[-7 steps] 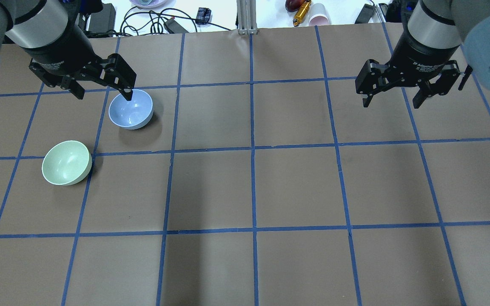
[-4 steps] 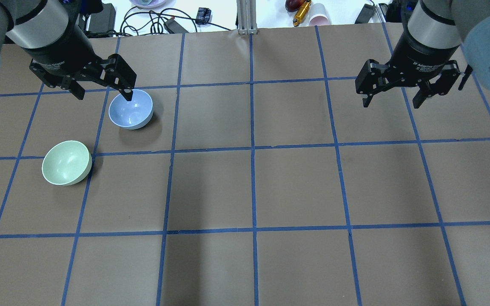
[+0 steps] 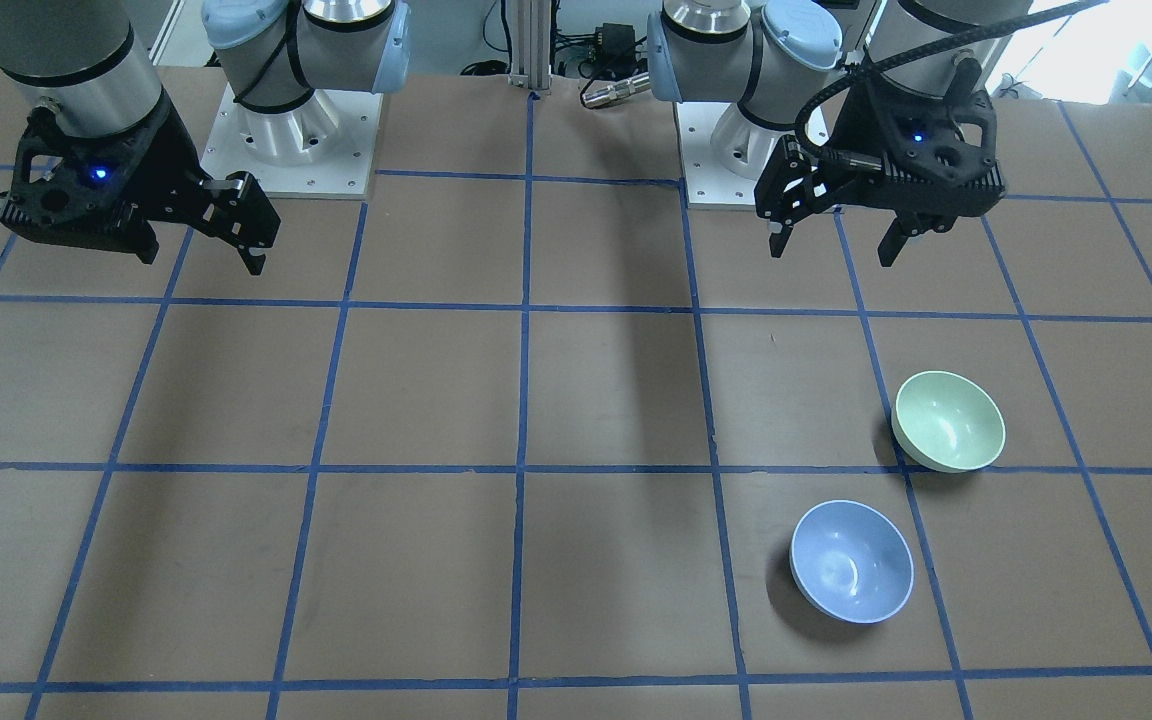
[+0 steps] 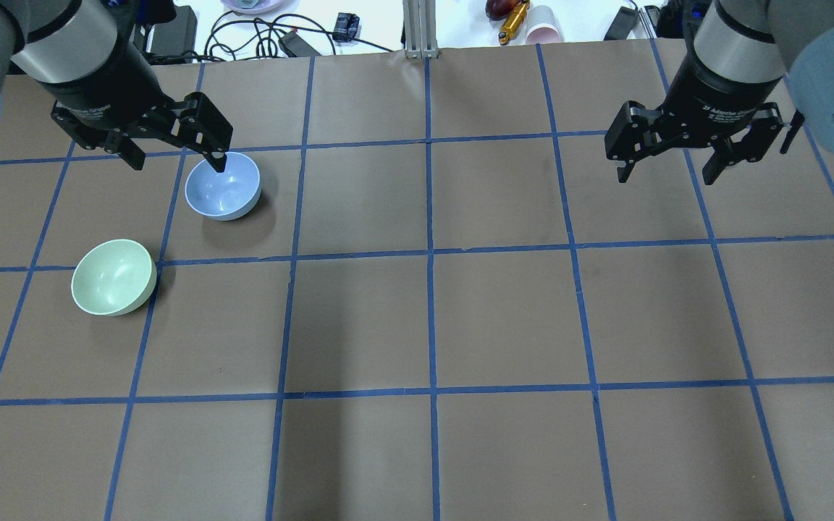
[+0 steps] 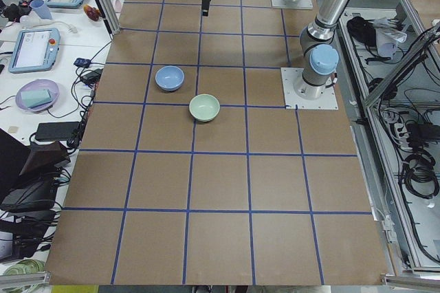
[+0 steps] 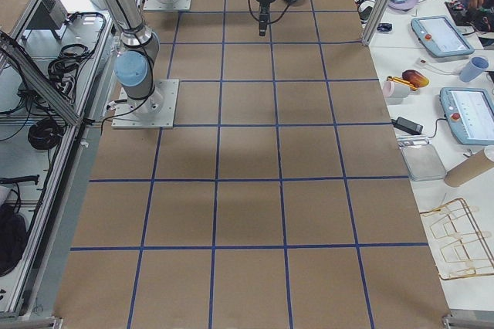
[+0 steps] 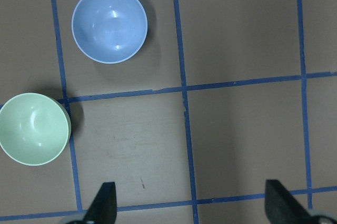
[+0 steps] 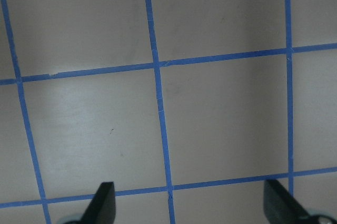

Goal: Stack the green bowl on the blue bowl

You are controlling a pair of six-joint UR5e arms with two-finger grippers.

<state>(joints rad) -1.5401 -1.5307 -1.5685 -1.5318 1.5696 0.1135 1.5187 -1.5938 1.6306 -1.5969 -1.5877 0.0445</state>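
Observation:
The green bowl (image 4: 114, 278) sits upright on the brown table, also seen in the front-facing view (image 3: 949, 420) and the left wrist view (image 7: 33, 128). The blue bowl (image 4: 223, 187) sits upright one grid square farther from the robot and a little toward the middle, apart from the green bowl (image 3: 851, 560) (image 7: 109, 24). My left gripper (image 4: 177, 161) is open and empty, held high above the table near the robot's side of both bowls (image 3: 832, 250). My right gripper (image 4: 667, 175) is open and empty, high over the table's other half (image 3: 201, 260).
The table (image 4: 431, 318) is covered in brown paper with a blue tape grid. Beyond its far edge lie cables (image 4: 258, 40), a pink cup (image 4: 544, 25) and a metal post (image 4: 419, 29). The two arm bases (image 3: 286, 130) stand at the robot's side.

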